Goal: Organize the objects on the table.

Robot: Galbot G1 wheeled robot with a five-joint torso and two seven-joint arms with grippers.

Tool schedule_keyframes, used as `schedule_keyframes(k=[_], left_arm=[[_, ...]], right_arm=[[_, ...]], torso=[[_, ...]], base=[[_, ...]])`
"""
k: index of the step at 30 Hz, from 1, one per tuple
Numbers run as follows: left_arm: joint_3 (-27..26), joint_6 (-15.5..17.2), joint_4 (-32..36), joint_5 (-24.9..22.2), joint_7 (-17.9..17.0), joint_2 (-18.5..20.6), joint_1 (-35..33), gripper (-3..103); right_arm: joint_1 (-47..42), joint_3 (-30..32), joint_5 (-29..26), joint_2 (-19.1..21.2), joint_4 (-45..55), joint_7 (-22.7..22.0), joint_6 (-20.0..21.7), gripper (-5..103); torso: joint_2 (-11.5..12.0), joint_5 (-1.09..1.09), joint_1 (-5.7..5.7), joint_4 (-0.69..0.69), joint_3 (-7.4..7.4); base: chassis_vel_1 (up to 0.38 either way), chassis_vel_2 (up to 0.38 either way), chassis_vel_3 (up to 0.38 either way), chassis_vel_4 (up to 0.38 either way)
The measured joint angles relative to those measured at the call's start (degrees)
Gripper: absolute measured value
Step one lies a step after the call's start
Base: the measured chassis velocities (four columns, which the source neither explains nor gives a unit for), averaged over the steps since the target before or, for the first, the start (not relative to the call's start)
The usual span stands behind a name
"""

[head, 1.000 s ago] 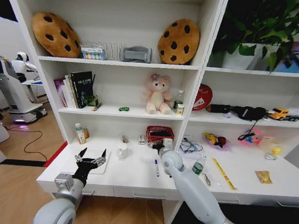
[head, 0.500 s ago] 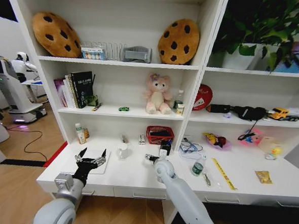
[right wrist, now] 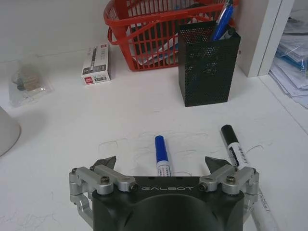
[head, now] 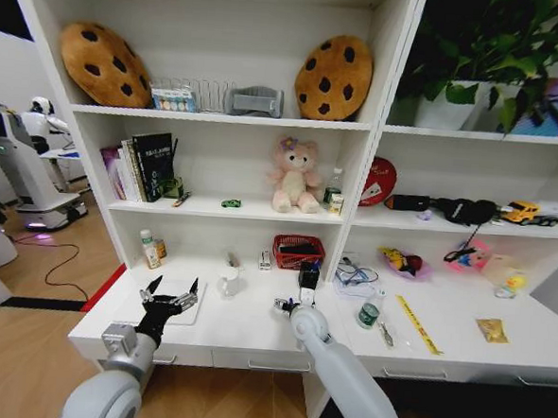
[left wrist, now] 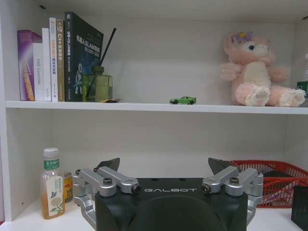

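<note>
The long white table [head: 252, 335] runs along the foot of the shelving, and both arms are out over it. On the shelf above sits the pink teddy bear [left wrist: 255, 72], with the tiny green toy car [left wrist: 183, 100] parked just to one side of it on the same board. Down on the table the red basket [right wrist: 159, 29] stands against the back wall, and just in front of it the black mesh pen holder [right wrist: 209, 62] has a blue pen sticking out of the top. The left gripper [head: 170, 292] hovers near the table's left end, jaws wide apart, nothing between them. The right gripper [right wrist: 161, 166] is low over the middle of the table, fingers spread and empty, and the blue-capped pen [right wrist: 161, 154] lies on the tabletop right between those fingertips. The black-capped pen [right wrist: 234, 144] lies just beside it, at the edge of one finger, both pens flat on the white surface.
</note>
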State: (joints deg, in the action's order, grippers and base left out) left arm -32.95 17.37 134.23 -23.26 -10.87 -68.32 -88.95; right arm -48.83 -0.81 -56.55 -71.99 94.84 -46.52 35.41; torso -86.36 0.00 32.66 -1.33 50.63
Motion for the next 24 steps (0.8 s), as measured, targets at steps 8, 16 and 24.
schedule_keyframes(k=[8, 16, 24], left_arm=[[0.0, 0.0, 0.0, 0.0, 0.0, 0.0, 0.0, 100], [0.0, 0.0, 0.0, 0.0, 0.0, 0.0, 0.0, 100], [0.0, 0.0, 0.0, 0.0, 0.01, 0.0, 0.0, 100]], right_arm=[[-0.64, 1.43, 4.28, 1.22, -1.4, 6.85, 0.24, 100], [0.03, 1.54, 8.44, 2.24, -2.35, 12.66, -0.06, 97], [0.27, 1.47, 7.04, 2.32, -2.42, 11.74, 0.19, 86]], torso=[[0.0, 0.0, 0.0, 0.01, 0.0], [0.0, 0.0, 0.0, 0.0, 0.0], [0.0, 0.0, 0.0, 0.01, 0.0]], base=[[0.0, 0.0, 0.0, 0.0], [0.0, 0.0, 0.0, 0.0], [0.0, 0.0, 0.0, 0.0]])
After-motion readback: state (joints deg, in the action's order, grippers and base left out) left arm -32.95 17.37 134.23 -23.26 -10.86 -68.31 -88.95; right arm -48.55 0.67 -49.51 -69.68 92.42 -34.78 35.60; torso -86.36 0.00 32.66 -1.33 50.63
